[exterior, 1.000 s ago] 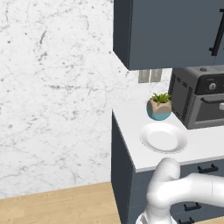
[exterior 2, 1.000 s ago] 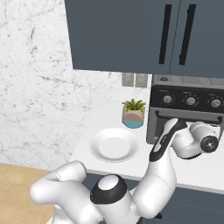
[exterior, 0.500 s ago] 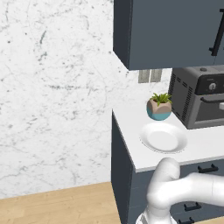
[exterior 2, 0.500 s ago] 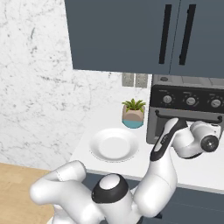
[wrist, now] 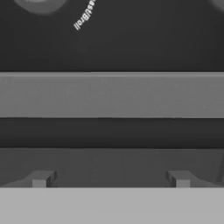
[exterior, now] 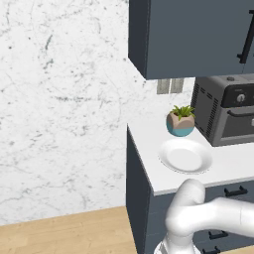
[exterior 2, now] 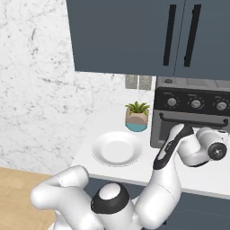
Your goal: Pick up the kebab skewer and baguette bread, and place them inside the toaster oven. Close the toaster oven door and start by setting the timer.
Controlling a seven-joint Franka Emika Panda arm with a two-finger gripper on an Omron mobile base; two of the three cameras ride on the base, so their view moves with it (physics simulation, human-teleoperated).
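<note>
Our end effector (wrist: 111, 181) is spread wide and holds nothing, right up against the oven door (wrist: 112, 96), whose handle (wrist: 112, 132) runs across just ahead of its tips. The door looks shut on the oven (exterior 2: 192, 117), beside the bare plate (exterior 2: 117, 149) on the table (exterior 2: 204, 175). We judge that setting the timer at the knobs (exterior 2: 196, 104) comes next.

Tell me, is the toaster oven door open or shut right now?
Shut: the toaster oven door stands upright against the front, its bar handle just under the knobs.
</note>
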